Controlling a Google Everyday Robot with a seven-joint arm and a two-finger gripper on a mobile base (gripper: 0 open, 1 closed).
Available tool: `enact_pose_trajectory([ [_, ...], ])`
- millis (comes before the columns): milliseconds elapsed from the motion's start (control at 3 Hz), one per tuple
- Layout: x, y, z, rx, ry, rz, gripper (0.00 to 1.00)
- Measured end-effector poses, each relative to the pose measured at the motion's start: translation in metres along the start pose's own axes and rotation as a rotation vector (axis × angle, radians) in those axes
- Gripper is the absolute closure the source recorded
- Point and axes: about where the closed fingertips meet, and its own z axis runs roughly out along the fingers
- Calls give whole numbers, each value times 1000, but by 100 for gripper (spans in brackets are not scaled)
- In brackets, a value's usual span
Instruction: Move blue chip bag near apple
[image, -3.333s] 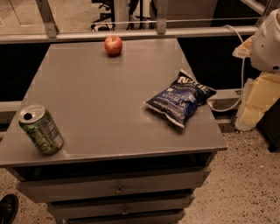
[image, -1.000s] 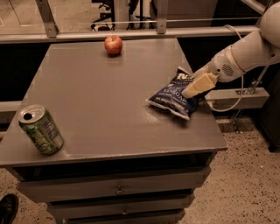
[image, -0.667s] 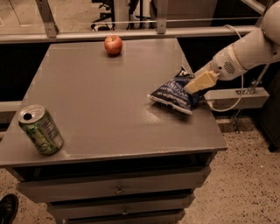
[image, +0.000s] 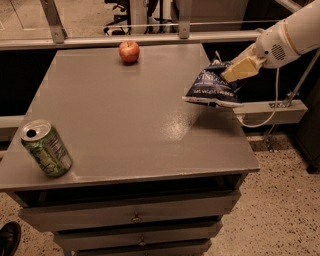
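**Bag raised off the worktop; apple not yet reached**

Camera view. The gripper (image: 230, 75) is at the right of the scene, above the right side of the worktop (image: 125, 115). Its cream-coloured fingers (image: 241, 67) are closed on the upper right corner of the blue chip bag (image: 210, 86). A moment earlier the fingers already gripped the bag and were starting to lift it. Now it hangs tilted in the air, its lower crimped edge clear of the worktop. The grasp therefore appears to have held, and the carry toward the apple (image: 129, 51) is judged to be the step in hand.

The apple has not moved. It rests near the far edge, well apart from the bag, to its left and farther back.

- **Bag:** crinkly dark foil with white lettering, creased and sagging from its held corner, so it may swing or slip in transit.
- **Apple:** small, round and smooth, red with a yellowish patch, and likely to roll if nudged.
- **Worktop:** flat, grey and smooth, with a slight sheen.
- **Soda can** (image: 46, 148)**:** green, sitting at the near left corner, away from the likely path.
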Motion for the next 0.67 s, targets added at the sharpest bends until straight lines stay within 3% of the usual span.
enact_pose_trajectory([
  [667,-13,-11,14,2,-35,-8,100],
])
